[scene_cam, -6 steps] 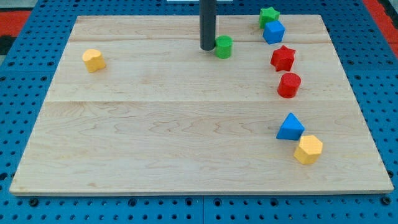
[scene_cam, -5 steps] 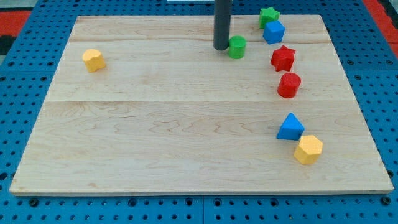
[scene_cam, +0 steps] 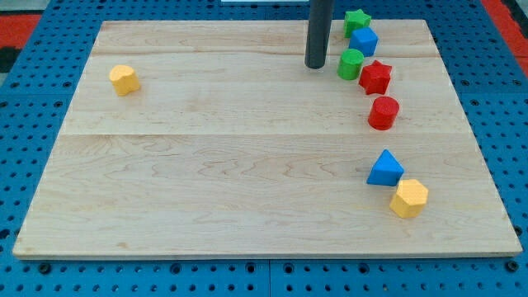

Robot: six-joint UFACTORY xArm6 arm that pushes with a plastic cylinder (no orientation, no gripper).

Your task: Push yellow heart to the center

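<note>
The yellow heart [scene_cam: 124, 80] lies near the board's left edge, in the upper part of the view. My tip [scene_cam: 316, 65] stands far to its right, near the view's top, a little left of the green cylinder [scene_cam: 350, 63] with a small gap between them. The green cylinder sits against the red star [scene_cam: 375, 77].
A green star [scene_cam: 356, 21] and a blue cube [scene_cam: 362, 41] lie at the top right. A red cylinder [scene_cam: 384, 112] lies below the red star. A blue triangle [scene_cam: 384, 168] and a yellow hexagon [scene_cam: 408, 198] lie at the lower right. The wooden board [scene_cam: 247, 206] rests on a blue pegboard.
My tip has moved to the view's right and pushed the green cylinder right, up to the red star. The yellow heart has not moved.
</note>
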